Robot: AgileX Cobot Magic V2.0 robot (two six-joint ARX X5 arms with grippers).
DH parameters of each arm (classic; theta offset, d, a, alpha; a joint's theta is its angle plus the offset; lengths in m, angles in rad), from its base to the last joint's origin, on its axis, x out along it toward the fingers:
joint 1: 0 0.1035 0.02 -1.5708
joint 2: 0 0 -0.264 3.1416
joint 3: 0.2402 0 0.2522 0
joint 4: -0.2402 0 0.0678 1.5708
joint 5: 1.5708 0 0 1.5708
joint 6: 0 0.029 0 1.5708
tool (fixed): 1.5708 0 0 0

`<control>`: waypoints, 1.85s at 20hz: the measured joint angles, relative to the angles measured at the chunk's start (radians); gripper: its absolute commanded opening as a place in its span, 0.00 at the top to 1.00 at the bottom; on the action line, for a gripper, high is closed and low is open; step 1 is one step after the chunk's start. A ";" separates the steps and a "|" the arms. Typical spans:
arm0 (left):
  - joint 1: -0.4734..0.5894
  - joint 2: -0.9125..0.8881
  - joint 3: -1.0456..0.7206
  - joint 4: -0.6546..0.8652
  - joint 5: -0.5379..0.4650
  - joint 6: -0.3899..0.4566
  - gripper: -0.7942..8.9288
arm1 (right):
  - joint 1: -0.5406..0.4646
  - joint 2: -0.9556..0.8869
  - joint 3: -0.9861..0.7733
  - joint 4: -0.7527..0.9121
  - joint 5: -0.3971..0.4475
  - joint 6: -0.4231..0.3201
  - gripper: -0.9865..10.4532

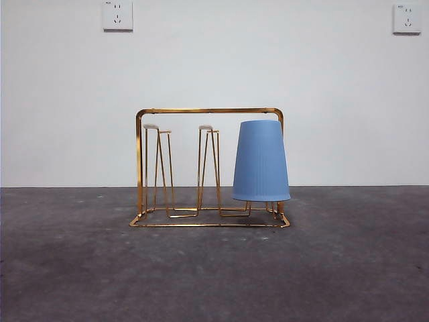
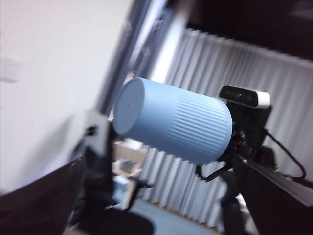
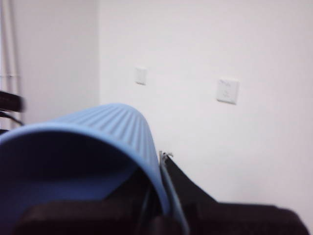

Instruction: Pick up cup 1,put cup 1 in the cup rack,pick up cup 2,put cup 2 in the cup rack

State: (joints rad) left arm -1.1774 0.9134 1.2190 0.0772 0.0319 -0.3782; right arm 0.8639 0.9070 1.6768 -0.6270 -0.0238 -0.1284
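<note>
The gold wire cup rack (image 1: 208, 111) stands mid-table in the front view. One blue ribbed cup (image 1: 261, 161) sits upside down on its right-hand prong; the other white-tipped prongs are bare. A second blue cup (image 3: 98, 132) fills the right wrist view, with my right gripper (image 3: 157, 196) shut on its rim. The left wrist view shows that same cup (image 2: 171, 122) held sideways in the air by the right gripper (image 2: 230, 156). My left gripper (image 2: 159, 196) is open and holds nothing. Neither arm shows in the front view.
The dark grey tabletop (image 1: 214, 275) runs back to a white wall with two sockets (image 1: 117, 15) (image 1: 407, 18). Grey curtains (image 2: 254, 68) hang behind the raised cup in the left wrist view.
</note>
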 measured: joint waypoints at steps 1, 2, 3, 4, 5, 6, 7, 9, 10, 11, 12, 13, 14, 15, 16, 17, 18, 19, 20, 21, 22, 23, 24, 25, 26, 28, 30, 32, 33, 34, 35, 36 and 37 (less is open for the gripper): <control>0.000 0.027 0.000 0.045 0.021 -0.002 0.39 | 0.000 -0.002 0.000 0.001 -0.011 -0.004 0.93; 0.000 0.059 0.000 0.102 0.044 -0.010 0.39 | 0.000 -0.002 0.000 0.003 -0.024 -0.012 0.93; 0.000 0.089 0.000 0.154 0.065 -0.020 0.39 | 0.000 -0.002 0.000 0.002 -0.037 -0.017 0.93; 0.001 0.112 0.000 0.197 0.085 -0.031 0.39 | 0.000 -0.002 0.000 0.003 -0.045 -0.021 0.93; 0.005 0.137 0.000 0.247 0.106 -0.045 0.39 | 0.000 -0.001 0.000 0.005 -0.051 -0.023 0.93; 0.010 0.160 0.000 0.287 0.113 -0.061 0.39 | 0.000 0.000 0.000 0.013 -0.051 -0.026 0.93; 0.016 0.178 0.000 0.320 0.129 -0.078 0.39 | -0.001 0.000 0.000 0.021 -0.056 -0.027 0.93; 0.027 0.219 0.000 0.397 0.148 -0.118 0.39 | -0.001 -0.002 0.000 0.022 -0.077 -0.030 0.93; 0.031 0.234 0.000 0.424 0.161 -0.136 0.39 | 0.000 -0.003 0.000 0.022 -0.090 -0.034 0.93; 0.031 0.250 0.000 0.446 0.171 -0.156 0.39 | 0.000 -0.003 0.000 0.023 -0.105 -0.041 0.93; 0.032 0.265 0.000 0.462 0.177 -0.174 0.39 | 0.000 -0.003 0.000 0.025 -0.116 -0.045 0.93; 0.035 0.275 0.000 0.473 0.183 -0.187 0.39 | 0.000 -0.002 0.000 0.029 -0.121 -0.049 0.93; 0.039 0.283 0.000 0.481 0.184 -0.201 0.39 | 0.000 -0.002 0.000 0.032 -0.126 -0.051 0.93; 0.045 0.288 0.000 0.485 0.190 -0.215 0.39 | 0.000 -0.002 0.000 0.032 -0.124 -0.053 0.93; 0.050 0.289 0.000 0.486 0.189 -0.221 0.39 | 0.000 -0.002 0.000 0.031 -0.124 -0.054 0.93; 0.059 0.290 0.000 0.494 0.188 -0.229 0.39 | 0.000 -0.002 0.000 0.025 -0.124 -0.055 0.93; 0.062 0.290 0.000 0.508 0.188 -0.235 0.39 | 0.000 -0.001 0.000 0.019 -0.124 -0.055 0.93; 0.065 0.291 0.000 0.529 0.186 -0.237 0.39 | 0.000 -0.001 0.000 0.012 -0.124 -0.056 0.93; 0.066 0.291 0.000 0.553 0.183 -0.240 0.40 | 0.000 -0.001 0.000 0.003 -0.124 -0.056 0.93; 0.066 0.291 0.000 0.579 0.183 -0.243 0.40 | 0.000 -0.001 0.000 -0.005 -0.124 -0.056 0.93; 0.066 0.291 0.000 0.600 0.183 -0.244 0.40 | 0.000 0.000 0.000 -0.007 -0.126 -0.055 0.93; 0.066 0.291 0.000 0.618 0.183 -0.245 0.40 | 0.000 0.001 0.000 -0.003 -0.130 -0.056 0.93; 0.066 0.291 0.000 0.633 0.185 -0.245 0.40 | 0.001 0.003 0.000 -0.001 -0.132 -0.056 0.93; 0.066 0.291 0.000 0.640 0.185 -0.245 0.40 | 0.001 0.003 0.000 0.000 -0.133 -0.056 0.93; 0.066 0.291 0.000 0.646 0.187 -0.245 0.40 | 0.001 0.003 0.000 0.005 -0.133 -0.056 0.93; 0.066 0.291 0.000 0.652 0.193 -0.245 0.40 | 0.001 0.005 0.000 0.016 -0.134 -0.058 0.93; 0.066 0.291 0.000 0.655 0.196 -0.245 0.40 | 0.001 0.009 0.000 0.030 -0.142 -0.059 0.93; 0.066 0.291 0.000 0.655 0.195 -0.249 0.40 | 0.001 0.011 0.000 0.031 -0.150 -0.059 0.93; 0.066 0.291 0.000 0.655 0.195 -0.251 0.41 | 0.001 0.014 0.000 0.032 -0.151 -0.059 0.93; 0.067 0.292 0.000 0.657 0.195 -0.253 0.41 | 0.001 0.016 0.000 0.032 -0.151 -0.059 0.93; 0.067 0.293 0.000 0.659 0.196 -0.259 0.41 | 0.001 0.018 0.000 0.033 -0.153 -0.059 0.93; 0.067 0.293 0.000 0.659 0.196 -0.262 0.41 | 0.001 0.020 0.000 0.033 -0.156 -0.059 0.93; 0.066 0.294 0.000 0.659 0.196 -0.263 0.42 | 0.001 0.022 0.000 0.033 -0.159 -0.059 0.93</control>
State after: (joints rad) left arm -1.1110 1.2076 1.2186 0.7361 0.2283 -0.6415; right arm 0.8646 0.9287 1.6772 -0.5941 -0.1829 -0.1875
